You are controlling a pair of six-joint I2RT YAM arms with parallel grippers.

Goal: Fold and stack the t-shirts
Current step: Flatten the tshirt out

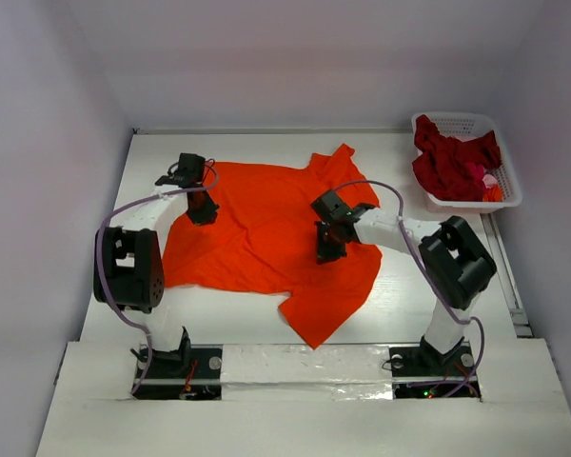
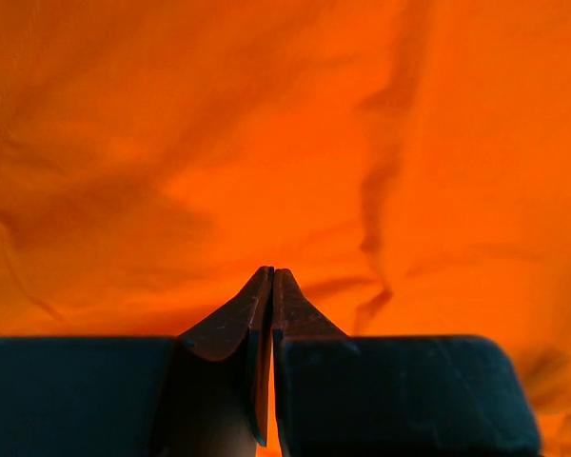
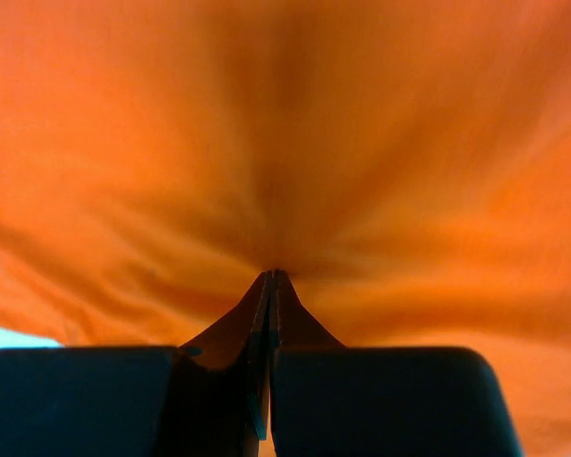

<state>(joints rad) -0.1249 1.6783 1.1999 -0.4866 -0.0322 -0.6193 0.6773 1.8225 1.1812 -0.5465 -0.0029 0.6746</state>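
Observation:
A bright orange t-shirt (image 1: pixel 257 228) lies spread and creased across the middle of the table, one corner reaching toward the near edge. My left gripper (image 1: pixel 203 214) is at its left part, jaws shut and tips a little above the table. In the left wrist view orange fabric (image 2: pixel 295 143) fills everything around the left gripper (image 2: pixel 272 271). My right gripper (image 1: pixel 327 252) is down on the shirt's right part. In the right wrist view the right gripper (image 3: pixel 272 273) is shut, with folds of the orange cloth (image 3: pixel 285 143) radiating from its tips. Dark red t-shirts (image 1: pixel 452 162) lie bunched in the basket.
A white latticed basket (image 1: pixel 457 119) stands at the back right corner, holding the dark red cloth and a bit of pink. White walls close in the table at the left, back and right. Both arm bases sit at the near edge.

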